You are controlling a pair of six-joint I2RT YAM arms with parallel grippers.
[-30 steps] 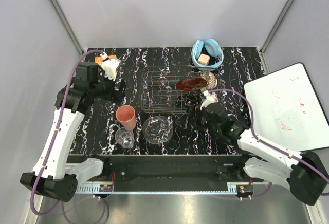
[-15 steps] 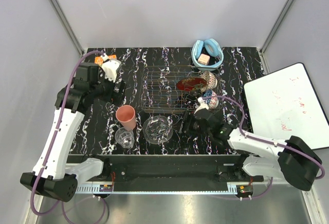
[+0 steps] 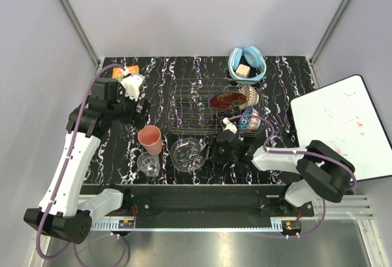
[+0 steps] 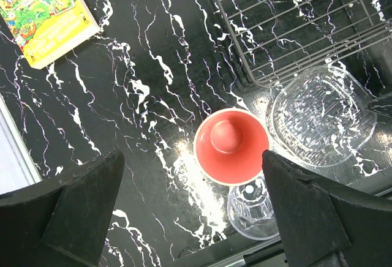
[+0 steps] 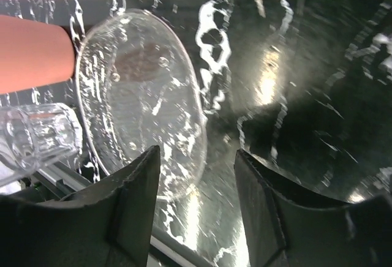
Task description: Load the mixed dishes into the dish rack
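Nearest you, the small tumbler [image 3: 148,164] stands upright on the black marbled table [image 3: 116,150], and the glass dish [image 3: 188,154] lies flat just to its right. Your right gripper [image 3: 215,147] sits low at the dish's right edge. In the right wrist view its 2 fingers [image 5: 136,201] are spread apart with nothing clamped. The dish's rim shows in the gap ahead of them, but you cannot tell whether it touches either finger.

The pink cup [image 3: 150,138] stands mouth up just behind the tumbler, close to the dish but apart from it.

Behind the dish is the wire rack [image 3: 195,105], its left and middle sections bare. At its right end you have the blue bowl [image 3: 248,120], the red plate [image 3: 229,100] and the beige bowl [image 3: 249,94] bunched together. You cannot tell whether all 3 sit inside the wires.

Your left gripper [image 3: 143,105] hangs above the table left of the rack, its fingers wide open and holding nothing, looking down on the cup.

Farthest back, the headphones [image 3: 247,63] lie behind the rack and the book [image 4: 46,13] lies at the far left.
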